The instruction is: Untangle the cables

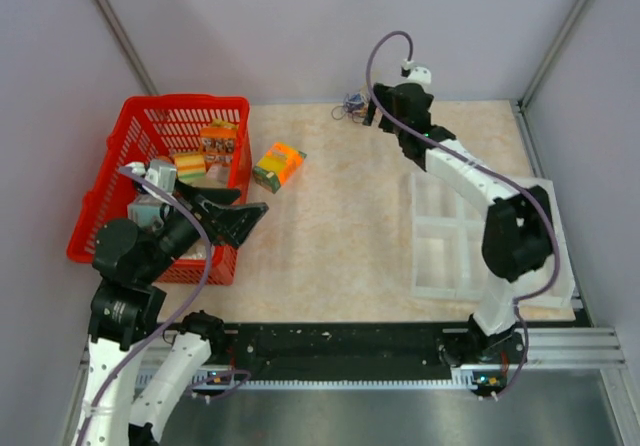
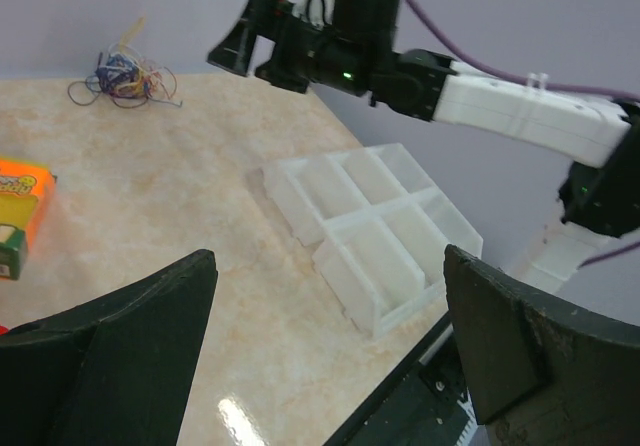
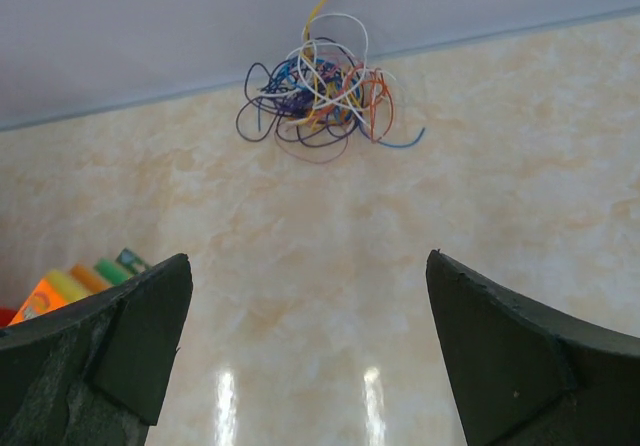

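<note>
top: overhead, whole table [image 1: 340,226] | wrists: low, forward-facing | both share cables [image 3: 318,94]

1 ea: cable tangle [image 3: 318,91], basket [image 1: 185,101], tray [image 2: 375,206], loose box [image 1: 279,165].

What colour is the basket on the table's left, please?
The basket is red, clearest in the top external view.

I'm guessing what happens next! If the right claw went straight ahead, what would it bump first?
Probably the cables, the colourful tangle lying straight ahead of the open right gripper, by the wall. Only bare table shows between them, though depth is hard to judge.
</note>
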